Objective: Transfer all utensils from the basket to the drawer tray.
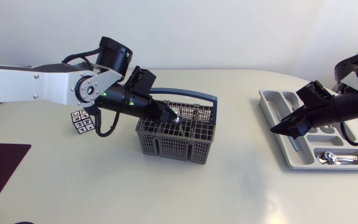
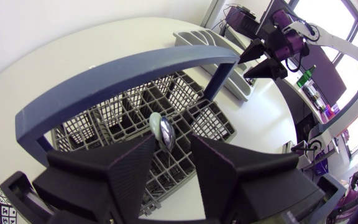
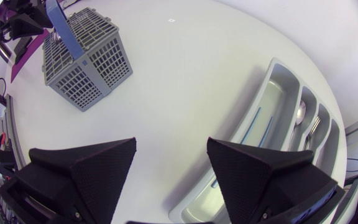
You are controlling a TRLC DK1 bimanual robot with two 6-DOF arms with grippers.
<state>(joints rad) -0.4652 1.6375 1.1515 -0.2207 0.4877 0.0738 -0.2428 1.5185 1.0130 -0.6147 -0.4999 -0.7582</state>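
Spoon (image 2: 165, 132) stands upright in the basket (image 2: 219, 121), bowl uppermost and handle down in a compartment. It lies directly between the spread fingers of the left claw (image 2: 174, 146), seemingly not yet pinched. The right claw (image 3: 171, 155), also spread, hovers over the tray (image 1: 271, 99), well apart.

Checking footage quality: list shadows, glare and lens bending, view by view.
Head view: even light, faint shadow by the basket; left wrist view: fisheye bows the handle, glint on the spoon; right wrist view: tray rim curves, table bright.
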